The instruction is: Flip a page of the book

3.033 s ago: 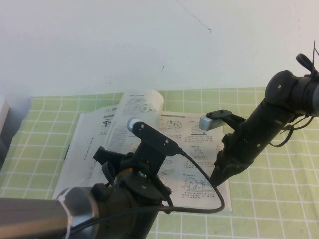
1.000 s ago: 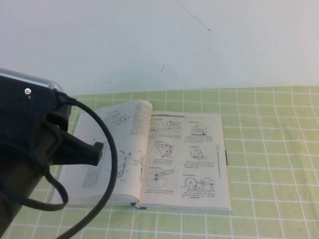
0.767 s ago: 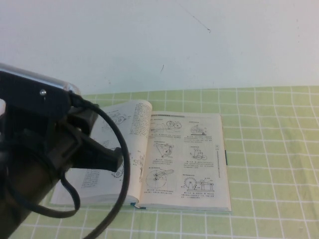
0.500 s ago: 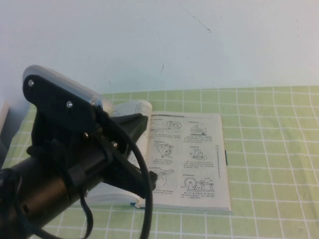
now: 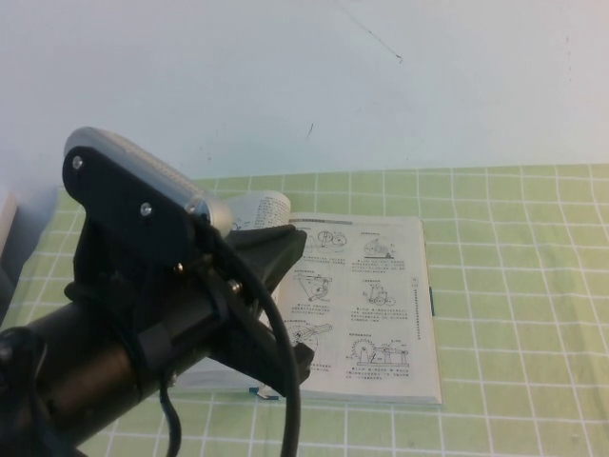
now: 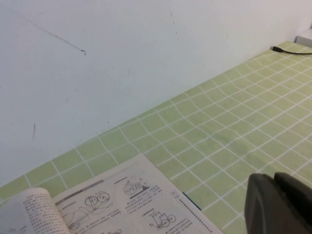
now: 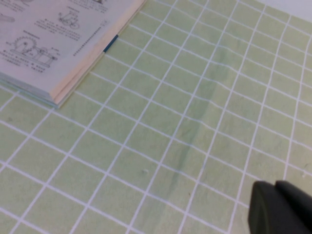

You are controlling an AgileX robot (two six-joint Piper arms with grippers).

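Note:
The book (image 5: 381,295) lies open on the green checked mat, its right page with black machine drawings in full view. The left page (image 5: 271,205) lies arched near the spine; it also shows in the left wrist view (image 6: 34,209). My left arm fills the foreground and hides the book's left half. My left gripper (image 5: 297,360) hangs above the book's near edge; its fingers (image 6: 280,204) are shut and empty. My right gripper (image 7: 282,209) is out of the high view; it is shut and empty above bare mat, apart from the book's corner (image 7: 58,48).
A white wall (image 5: 381,86) stands right behind the mat. A black cable (image 6: 290,49) and a white object (image 6: 304,36) lie at the mat's far corner. A grey thing (image 5: 5,238) sits at the left edge.
The right arm has left the high view. My left arm has swung up and to the right, close to the camera, and now covers the book's left half. The curled page has come down on the left half.

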